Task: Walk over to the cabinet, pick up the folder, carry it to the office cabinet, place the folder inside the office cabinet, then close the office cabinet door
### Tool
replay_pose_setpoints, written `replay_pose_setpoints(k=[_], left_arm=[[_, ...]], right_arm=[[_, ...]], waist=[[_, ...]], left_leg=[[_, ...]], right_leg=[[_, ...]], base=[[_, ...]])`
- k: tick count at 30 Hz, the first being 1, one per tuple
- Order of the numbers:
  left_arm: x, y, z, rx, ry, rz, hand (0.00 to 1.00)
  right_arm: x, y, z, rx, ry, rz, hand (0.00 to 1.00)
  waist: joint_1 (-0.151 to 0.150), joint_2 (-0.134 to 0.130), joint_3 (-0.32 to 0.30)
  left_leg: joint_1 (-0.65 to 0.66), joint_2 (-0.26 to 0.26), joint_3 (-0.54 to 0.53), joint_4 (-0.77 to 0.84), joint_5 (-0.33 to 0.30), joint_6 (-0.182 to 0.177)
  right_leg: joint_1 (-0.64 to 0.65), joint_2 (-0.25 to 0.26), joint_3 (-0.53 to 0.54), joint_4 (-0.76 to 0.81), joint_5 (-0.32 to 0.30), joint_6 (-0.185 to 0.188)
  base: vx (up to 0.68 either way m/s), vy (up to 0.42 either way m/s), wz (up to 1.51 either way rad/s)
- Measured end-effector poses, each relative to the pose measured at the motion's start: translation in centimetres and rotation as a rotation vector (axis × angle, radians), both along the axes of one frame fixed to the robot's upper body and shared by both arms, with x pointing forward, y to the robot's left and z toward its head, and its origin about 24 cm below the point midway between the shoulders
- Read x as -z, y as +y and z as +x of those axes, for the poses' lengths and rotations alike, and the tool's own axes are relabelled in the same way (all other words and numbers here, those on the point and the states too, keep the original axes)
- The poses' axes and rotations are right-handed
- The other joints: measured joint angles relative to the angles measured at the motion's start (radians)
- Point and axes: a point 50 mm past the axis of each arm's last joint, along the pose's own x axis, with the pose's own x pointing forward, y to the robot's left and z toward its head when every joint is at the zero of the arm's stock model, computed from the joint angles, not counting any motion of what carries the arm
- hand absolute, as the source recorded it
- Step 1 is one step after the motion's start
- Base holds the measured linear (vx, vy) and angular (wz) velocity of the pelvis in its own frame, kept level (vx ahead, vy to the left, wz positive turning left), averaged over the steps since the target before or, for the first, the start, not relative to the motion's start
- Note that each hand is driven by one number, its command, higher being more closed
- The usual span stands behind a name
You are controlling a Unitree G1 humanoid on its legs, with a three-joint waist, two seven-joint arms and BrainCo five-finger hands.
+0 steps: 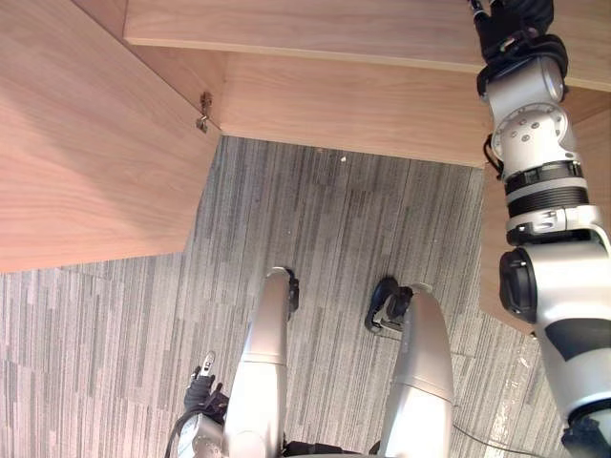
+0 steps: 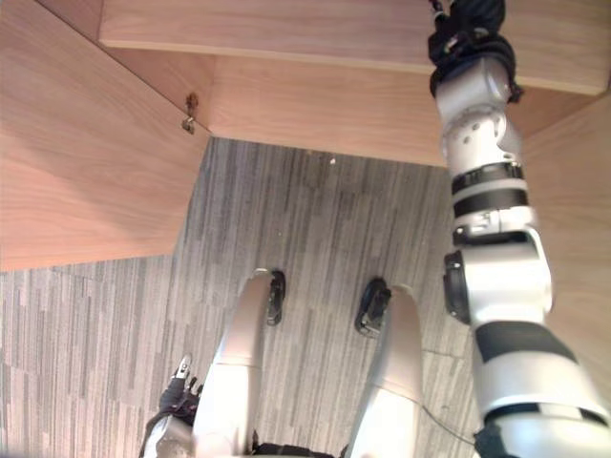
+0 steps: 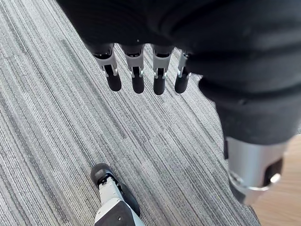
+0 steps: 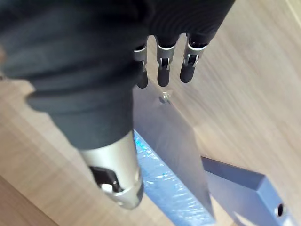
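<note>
The folder [image 4: 175, 141] looks placed in the cabinet [image 1: 363, 105] — your right hand [image 4: 162, 75] sits slack-fingered by it, left hand [image 3: 138, 80] hangs loose; the door [image 1: 86, 143] at left wants closing.

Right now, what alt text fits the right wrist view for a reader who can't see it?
The right robot hand, fingers straight, holds its fingertips near a corner of a grey-blue folder set against light wooden cabinet panels; whether they touch is unclear.
</note>
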Motion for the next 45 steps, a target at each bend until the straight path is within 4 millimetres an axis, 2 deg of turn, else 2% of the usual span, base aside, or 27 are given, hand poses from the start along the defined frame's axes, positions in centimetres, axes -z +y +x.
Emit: replay_pose_setpoints(k=[7,14,17,20,23,24,25,29,35,38,41,43,45], left_arm=[[-0.3,0.3,0.3,0.031,-0.022,0.025,0.00],[-0.6,1.0,0.4,0.059,-0.040,0.057,0.00],[-0.7,1.0,0.6,0.082,-0.046,0.067,0.00],[-0.7,1.0,0.6,0.094,-0.050,0.071,0.00],[-0.6,1.1,0.6,0.109,-0.050,0.071,0.00],[-0.6,1.1,0.6,0.111,-0.050,0.073,0.00],[-0.5,1.1,0.4,0.117,-0.042,0.078,0.00],[-0.4,1.3,0.1,0.119,-0.028,0.082,0.00],[0.5,2.1,-1.6,0.124,0.040,0.093,0.00],[1.0,1.9,-2.4,0.132,0.080,0.088,0.00],[1.5,1.6,-3.0,0.127,0.107,0.073,0.00],[1.8,0.8,-3.2,0.104,0.114,0.047,0.00],[2.2,-0.6,-3.6,0.099,0.132,0.008,0.00]], right_arm=[[-1.1,1.7,0.3,0.095,0.029,-0.483,0.00],[0.6,1.9,1.1,0.177,0.106,-0.823,0.00],[3.7,1.2,1.7,0.191,0.191,-0.945,0.00],[6.8,1.0,2.1,0.171,0.264,-1.029,0.00],[11.3,-0.2,2.2,0.148,0.385,-1.094,0.00],[12.2,-0.3,2.2,0.139,0.405,-1.102,0.00],[14.1,-0.1,2.1,0.107,0.449,-1.107,0.00],[18.2,1.4,1.9,0.012,0.524,-1.122,0.00],[22.7,3.9,1.2,-0.095,0.595,-1.118,0.00],[24.7,4.4,0.5,-0.133,0.632,-1.052,0.00],[28.1,4.4,-0.6,-0.139,0.723,-0.840,0.00],[31.4,4.6,-2.1,-0.149,0.811,-0.687,0.00],[36.6,5.6,-5.5,-0.180,0.950,-0.511,0.00]], waist=[[0.002,0.000,0.000],[0.009,0.000,0.000],[0.008,0.000,0.000],[0.009,-0.001,-0.006],[0.002,-0.003,-0.021],[0.001,-0.003,-0.022],[-0.002,-0.005,-0.028],[-0.008,-0.009,-0.052],[-0.007,-0.035,-0.126],[-0.008,-0.038,-0.156],[-0.013,-0.037,-0.197],[-0.011,-0.038,-0.212],[-0.012,-0.039,-0.236]], left_leg=[[-0.009,0.005,0.006,-0.003,0.003,-0.004],[0.003,0.018,0.009,-0.044,0.024,-0.014],[0.066,0.023,0.008,-0.127,0.058,-0.020],[0.160,0.039,0.022,-0.277,0.119,-0.016],[0.265,0.043,0.033,-0.472,0.205,-0.013],[0.288,0.042,0.037,-0.508,0.221,-0.014],[0.344,0.042,0.046,-0.594,0.257,-0.014],[0.493,0.052,0.064,-0.815,0.350,-0.017],[0.658,0.070,0.087,-1.041,0.437,-0.025],[0.727,0.073,0.093,-1.123,0.471,-0.027],[0.777,0.077,0.096,-1.190,0.506,-0.033],[0.807,0.077,0.107,-1.190,0.506,-0.033],[0.855,0.077,0.127,-1.187,0.506,-0.034]], right_leg=[[-0.015,0.004,0.004,0.000,0.004,-0.007],[-0.011,0.017,-0.002,-0.032,0.020,-0.023],[0.054,0.022,-0.023,-0.108,0.046,-0.032],[0.147,0.044,-0.043,-0.255,0.108,-0.043],[0.253,0.056,-0.071,-0.438,0.184,-0.047],[0.274,0.058,-0.074,-0.468,0.196,-0.045],[0.322,0.063,-0.079,-0.543,0.226,-0.045],[0.458,0.090,-0.098,-0.732,0.302,-0.043],[0.589,0.126,-0.108,-0.904,0.358,-0.041],[0.640,0.132,-0.114,-0.947,0.362,-0.040],[0.676,0.138,-0.129,-0.968,0.365,-0.041],[0.715,0.139,-0.133,-0.979,0.365,-0.040],[0.773,0.140,-0.132,-0.997,0.365,-0.040]], base=[[-0.01,0.029,-0.02],[0.00,0.012,-0.02],[0.03,0.005,0.01],[0.06,-0.001,-0.09],[0.07,0.006,0.03],[0.11,0.006,0.04],[0.10,0.005,-0.01],[0.11,0.010,-0.04],[0.10,0.008,-0.07],[0.09,-0.016,0.01],[0.09,-0.030,0.10],[0.08,-0.016,0.05],[0.06,-0.004,-0.01]])
